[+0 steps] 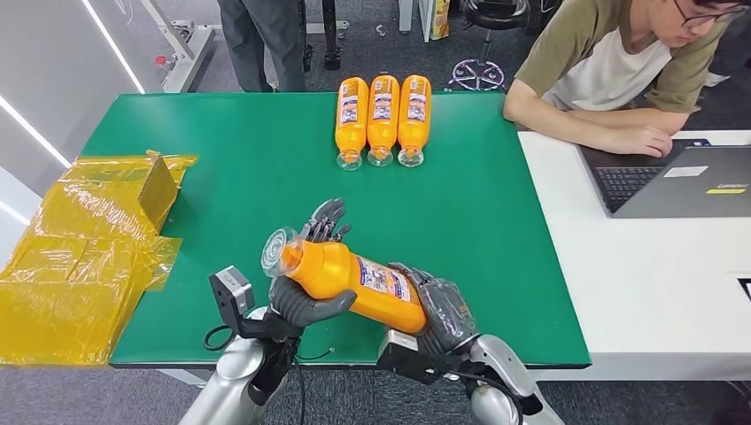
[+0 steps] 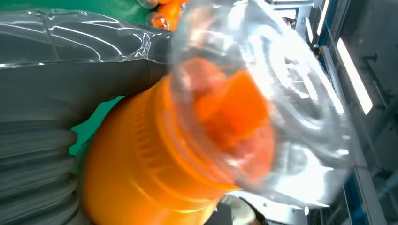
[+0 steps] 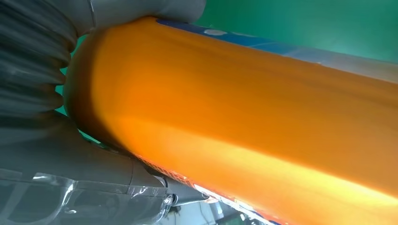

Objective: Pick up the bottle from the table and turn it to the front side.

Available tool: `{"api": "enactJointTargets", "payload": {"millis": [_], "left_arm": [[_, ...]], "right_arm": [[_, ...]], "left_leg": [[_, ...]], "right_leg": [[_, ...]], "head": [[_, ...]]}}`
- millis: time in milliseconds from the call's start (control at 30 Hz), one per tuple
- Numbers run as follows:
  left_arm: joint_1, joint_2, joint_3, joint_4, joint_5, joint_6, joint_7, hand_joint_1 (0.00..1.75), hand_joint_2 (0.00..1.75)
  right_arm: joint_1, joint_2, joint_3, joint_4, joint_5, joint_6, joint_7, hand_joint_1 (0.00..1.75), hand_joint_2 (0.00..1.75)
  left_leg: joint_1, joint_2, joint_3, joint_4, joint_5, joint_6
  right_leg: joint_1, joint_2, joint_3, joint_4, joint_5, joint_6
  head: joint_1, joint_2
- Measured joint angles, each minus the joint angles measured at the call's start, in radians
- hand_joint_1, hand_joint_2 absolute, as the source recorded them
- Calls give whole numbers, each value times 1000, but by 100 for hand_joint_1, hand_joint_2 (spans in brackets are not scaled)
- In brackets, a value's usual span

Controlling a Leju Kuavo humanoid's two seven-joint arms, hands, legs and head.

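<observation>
Orange plastic bottle with a clear domed cap and a blue-and-white label (image 1: 354, 276), held lying on its side above the near edge of the green table (image 1: 248, 177), cap end to the robot's left and slightly away, label facing up. Left hand open around the neck, thumb wrapped under the shoulder and dark fingers (image 1: 326, 220) rising behind the cap. Clasped at the base end by the right hand (image 1: 441, 312), fingers curled over the bottom. Farther back on the table, three matching orange bottles (image 1: 383, 118) side by side, caps toward the robot, touching one another. On the table's left side, crumpled yellow plastic wrapping (image 1: 80, 257) around a cardboard piece. To the right, a white desk (image 1: 655, 292) with an open grey laptop (image 1: 682, 181) and a seated person's forearms (image 1: 611, 133) resting beside it.
</observation>
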Motion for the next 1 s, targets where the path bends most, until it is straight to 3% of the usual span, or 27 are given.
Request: {"api": "enactJointTargets", "payload": {"millis": [333,367,467,500,833,900,1000], "left_arm": [[33,0,24,-25,-6,17,7,4,175],[33,0,26,-27,-4,16,5,39,175],[33,0,28,-31,6,6,-3,166,175],[33,0,28,-32,11,1,-6,175,175],[31,-12,28,-54,56,-17,-23,175,175],[29,-17,28,-55,59,-17,-23,175,175],[26,-22,28,-56,60,-17,-22,175,175]], "right_arm": [[-26,0,-2,23,153,-58,33,168,175],[-27,0,-2,26,159,-60,33,168,175],[-32,0,-2,34,171,-65,33,169,175],[-34,0,-2,37,173,-67,34,169,175],[-50,1,-1,56,194,-77,42,164,175],[-52,3,-1,58,195,-77,44,142,175],[-53,6,-1,61,201,-83,47,26,175]], "left_leg": [[0,0,0,0,0,0],[0,0,0,0,0,0],[0,0,0,0,0,0],[0,0,0,0,0,0],[0,0,0,0,0,0],[0,0,0,0,0,0],[0,0,0,0,0,0]], "right_leg": [[0,0,0,0,0,0],[0,0,0,0,0,0],[0,0,0,0,0,0],[0,0,0,0,0,0],[0,0,0,0,0,0],[0,0,0,0,0,0],[0,0,0,0,0,0]], "head": [[0,0],[0,0],[0,0],[0,0],[0,0],[0,0],[0,0]]}}
